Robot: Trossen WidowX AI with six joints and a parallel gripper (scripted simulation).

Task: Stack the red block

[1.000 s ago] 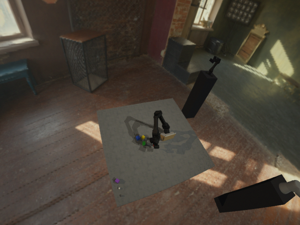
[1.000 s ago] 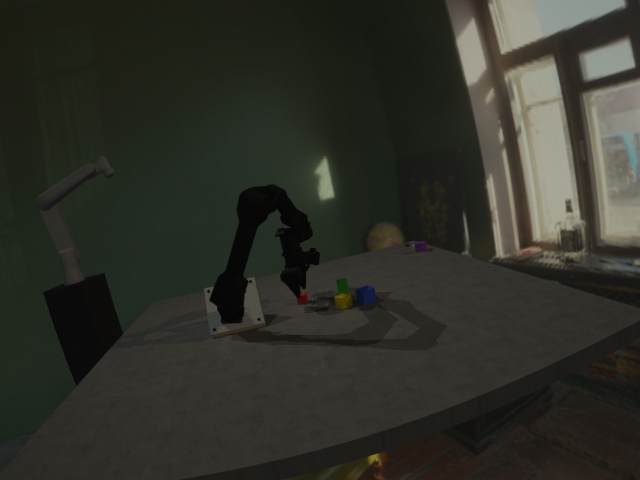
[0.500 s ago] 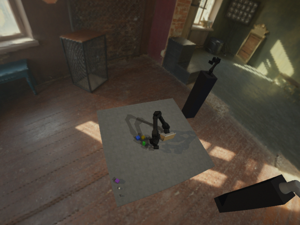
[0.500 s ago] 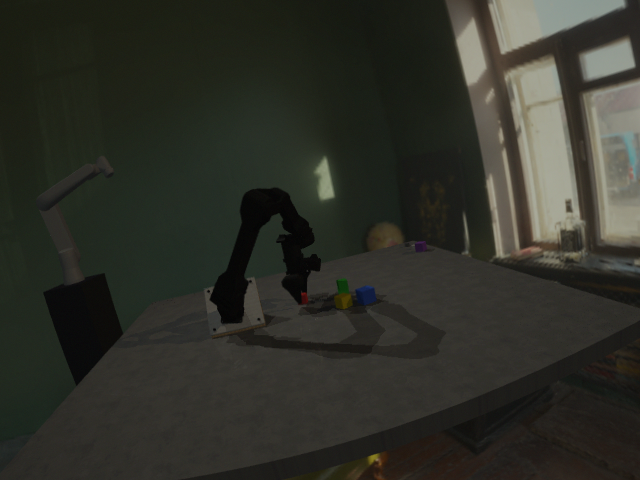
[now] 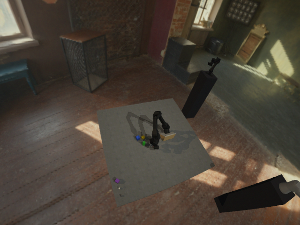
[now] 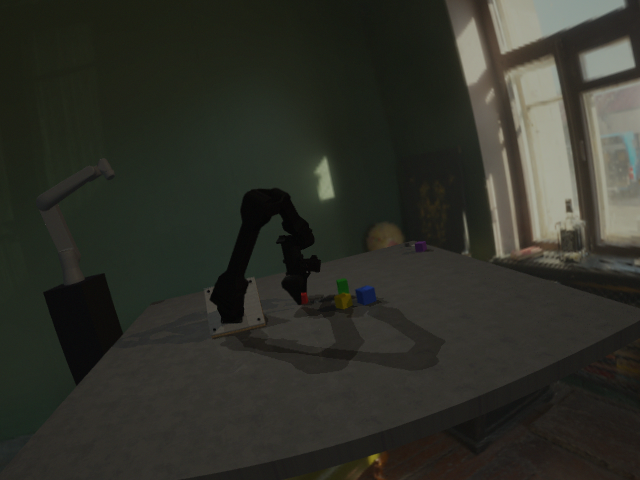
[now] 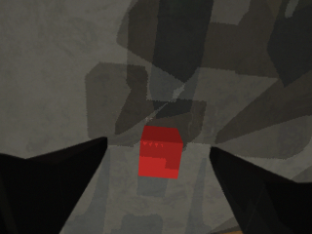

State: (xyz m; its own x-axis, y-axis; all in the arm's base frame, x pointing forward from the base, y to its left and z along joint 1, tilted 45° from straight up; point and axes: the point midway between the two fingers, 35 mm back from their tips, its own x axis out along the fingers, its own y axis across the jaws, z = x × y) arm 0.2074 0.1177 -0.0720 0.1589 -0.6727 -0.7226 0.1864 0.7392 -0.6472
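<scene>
Around me lies a worn wooden floor (image 5: 48, 150) with sun patches. A wire-mesh cabinet (image 5: 84, 59) stands before a dark brick wall (image 5: 116, 26), a blue bench (image 5: 14, 72) under 1 window (image 5: 11, 21). From the exterior view, I see a green wall (image 6: 180, 103) and a tall bright window (image 6: 568, 139).
</scene>
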